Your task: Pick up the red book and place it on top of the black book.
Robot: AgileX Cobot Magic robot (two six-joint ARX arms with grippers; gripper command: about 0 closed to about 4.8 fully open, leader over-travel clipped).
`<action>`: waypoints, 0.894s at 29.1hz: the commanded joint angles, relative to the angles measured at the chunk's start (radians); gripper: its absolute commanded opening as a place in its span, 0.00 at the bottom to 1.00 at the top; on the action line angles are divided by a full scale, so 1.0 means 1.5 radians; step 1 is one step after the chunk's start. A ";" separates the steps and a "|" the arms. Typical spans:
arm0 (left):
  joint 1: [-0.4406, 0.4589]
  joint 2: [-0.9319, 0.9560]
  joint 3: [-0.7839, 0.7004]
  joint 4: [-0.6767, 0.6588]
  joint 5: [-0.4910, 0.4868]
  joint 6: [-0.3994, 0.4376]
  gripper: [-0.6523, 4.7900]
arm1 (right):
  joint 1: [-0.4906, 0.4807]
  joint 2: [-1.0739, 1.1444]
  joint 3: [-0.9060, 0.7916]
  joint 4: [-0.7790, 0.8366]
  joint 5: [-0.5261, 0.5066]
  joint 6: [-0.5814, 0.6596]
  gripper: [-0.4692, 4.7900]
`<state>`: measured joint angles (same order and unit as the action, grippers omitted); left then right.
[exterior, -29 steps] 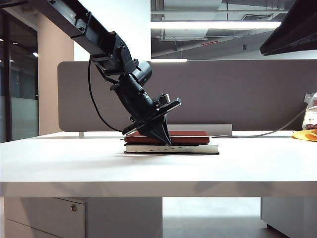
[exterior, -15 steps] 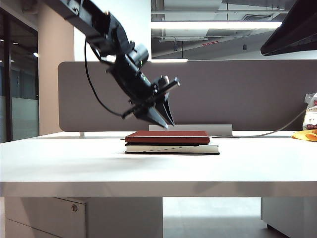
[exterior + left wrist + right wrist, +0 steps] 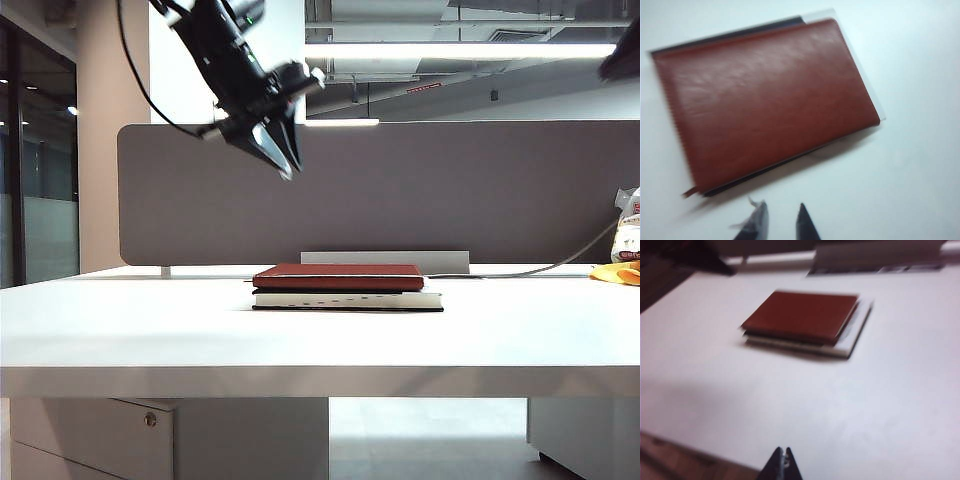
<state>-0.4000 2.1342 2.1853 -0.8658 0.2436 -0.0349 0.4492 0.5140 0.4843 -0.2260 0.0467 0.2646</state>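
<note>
Red book below raised left hand

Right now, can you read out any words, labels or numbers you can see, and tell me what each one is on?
None can be read.
black book: small dark marks along its white page edge, too small to read.
red book: plain cover, no text.
bag at the table's right edge: printing too small to read.
</note>
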 commanded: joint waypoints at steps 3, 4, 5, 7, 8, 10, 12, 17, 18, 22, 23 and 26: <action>0.027 -0.078 0.003 -0.028 -0.027 0.001 0.27 | -0.029 -0.078 0.004 -0.055 0.033 -0.005 0.09; 0.028 -0.086 0.003 -0.032 -0.029 0.001 0.27 | -0.032 -0.084 0.004 -0.064 0.033 -0.005 0.09; 0.034 -0.103 0.002 -0.043 -0.032 0.001 0.27 | -0.040 -0.098 0.004 -0.083 0.035 -0.005 0.09; 0.034 -0.124 0.002 -0.062 -0.049 0.008 0.27 | -0.050 -0.117 0.004 -0.105 0.035 -0.005 0.09; 0.034 -0.130 0.002 -0.066 -0.056 0.015 0.27 | -0.052 -0.124 0.004 -0.110 0.035 -0.005 0.09; 0.034 -0.149 0.002 -0.080 -0.062 0.020 0.27 | -0.052 -0.141 0.004 -0.120 0.035 -0.005 0.09; 0.034 -0.169 0.002 -0.092 -0.062 0.018 0.26 | -0.052 -0.154 0.005 -0.130 0.035 -0.005 0.09; 0.034 -0.227 0.002 -0.160 -0.060 0.023 0.27 | -0.051 -0.163 0.009 -0.161 -0.011 -0.004 0.09; 0.034 -0.234 0.002 -0.168 -0.060 0.027 0.26 | -0.052 -0.163 0.009 -0.166 -0.020 -0.004 0.09; 0.034 -0.280 0.002 -0.210 -0.063 0.031 0.26 | -0.051 -0.163 0.009 -0.189 -0.063 -0.004 0.09; 0.034 -0.301 0.002 -0.215 -0.067 0.025 0.26 | -0.051 -0.163 0.011 -0.195 -0.063 -0.004 0.09; 0.034 -0.348 0.002 -0.221 -0.103 0.023 0.25 | -0.051 -0.166 0.016 -0.195 -0.063 -0.004 0.09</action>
<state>-0.3477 1.6436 2.1841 -1.1957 0.1173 0.0032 0.3714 0.2695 0.4973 -0.5282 -0.0460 0.2607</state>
